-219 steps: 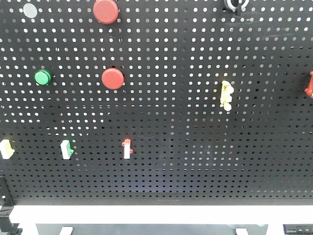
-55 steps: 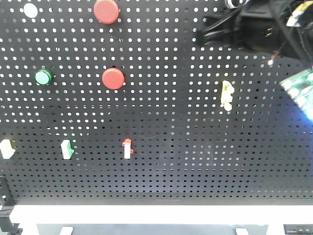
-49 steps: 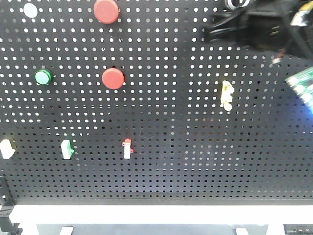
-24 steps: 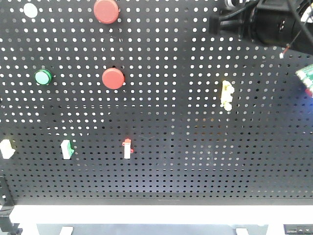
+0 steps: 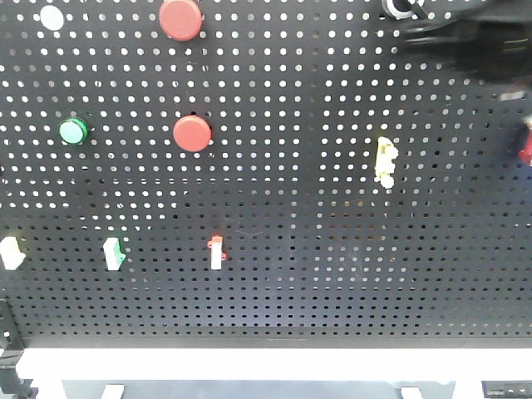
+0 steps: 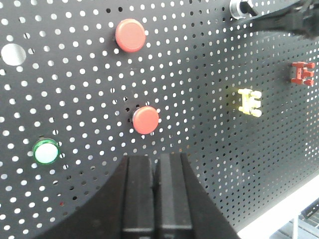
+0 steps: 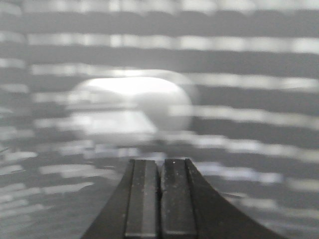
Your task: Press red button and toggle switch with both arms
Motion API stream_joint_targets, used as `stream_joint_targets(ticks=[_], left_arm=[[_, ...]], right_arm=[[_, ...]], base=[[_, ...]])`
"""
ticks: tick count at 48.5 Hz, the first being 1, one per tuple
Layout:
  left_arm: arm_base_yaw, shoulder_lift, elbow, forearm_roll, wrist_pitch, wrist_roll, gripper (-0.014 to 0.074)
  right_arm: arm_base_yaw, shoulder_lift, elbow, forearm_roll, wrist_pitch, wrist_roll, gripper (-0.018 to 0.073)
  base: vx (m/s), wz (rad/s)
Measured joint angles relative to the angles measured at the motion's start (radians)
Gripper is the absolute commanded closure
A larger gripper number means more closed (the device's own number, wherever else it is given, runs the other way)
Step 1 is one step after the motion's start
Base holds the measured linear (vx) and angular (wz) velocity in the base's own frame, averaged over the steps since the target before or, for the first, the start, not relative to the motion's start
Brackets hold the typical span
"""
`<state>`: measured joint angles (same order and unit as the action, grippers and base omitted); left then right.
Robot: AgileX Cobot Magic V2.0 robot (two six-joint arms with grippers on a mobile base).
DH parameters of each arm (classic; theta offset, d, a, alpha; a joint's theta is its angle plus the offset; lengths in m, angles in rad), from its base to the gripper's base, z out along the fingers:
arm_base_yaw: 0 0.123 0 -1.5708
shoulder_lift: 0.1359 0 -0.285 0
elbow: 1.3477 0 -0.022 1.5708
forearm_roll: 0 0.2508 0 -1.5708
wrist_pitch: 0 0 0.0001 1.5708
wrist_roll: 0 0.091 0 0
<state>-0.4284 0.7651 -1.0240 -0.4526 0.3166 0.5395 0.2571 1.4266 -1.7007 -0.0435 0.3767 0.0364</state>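
Two red buttons are mounted on the black pegboard (image 5: 291,208): one at the top (image 5: 180,18) (image 6: 130,35) and one lower (image 5: 192,133) (image 6: 146,120). A metal toggle switch (image 5: 399,7) (image 6: 239,7) sits at the top edge. My left gripper (image 6: 155,164) is shut and empty, hanging below the lower red button and off the board. My right gripper (image 7: 160,162) is also shut and empty, and its view is smeared by motion. The right arm (image 5: 478,41) (image 6: 291,20) is a dark blur just right of the toggle switch.
A green button (image 5: 72,130) sits left of the lower red button. A yellow part (image 5: 384,160) and a red part (image 5: 526,145) are fixed on the right. Three small rocker switches (image 5: 216,251) line the lower left. A white ledge (image 5: 266,363) runs below.
The right arm has moved up and to the right, toward the top right corner. It no longer covers the red part at the right edge. The left arm has stayed out of the front view.
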Motion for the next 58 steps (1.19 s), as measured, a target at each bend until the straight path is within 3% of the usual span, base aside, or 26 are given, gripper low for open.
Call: stream_joint_targets(ticks=[13,20,27,40,49,58], left_arm=[[0.000,0.000,0.000,0.000,0.014,0.000,0.0594],[0.000,-0.008,0.033,0.003,0.031,0.000,0.0594],[0.000,-0.052,0.148,0.008,-0.004,0.000,0.0594],[0.000,-0.257,0.486,0.009,-0.019,0.000,0.0594],[0.000,-0.474,0.662,0.006,0.020,0.000,0.0594],[0.000,-0.601,0.729,0.006,0.032,0.000,0.0594]], right_arm=[[-0.002,-0.042,0.010,-0.001,0.068,0.000,0.0562],[-0.002,-0.127,0.094,-0.009,0.068,-0.036,0.0562],[-0.002,-0.261,0.297,-0.030,0.009,-0.061,0.0562],[-0.002,-0.680,0.866,-0.048,-0.169,-0.077,0.0562],[-0.002,-1.029,1.185,-0.066,-0.150,-0.081,0.0562],[-0.002,-1.268,1.318,-0.077,-0.085,-0.084,0.0562]], base=[[0.00,0.00],[0.00,0.00],[0.00,0.00],[0.00,0.00],[0.00,0.00],[0.00,0.00]])
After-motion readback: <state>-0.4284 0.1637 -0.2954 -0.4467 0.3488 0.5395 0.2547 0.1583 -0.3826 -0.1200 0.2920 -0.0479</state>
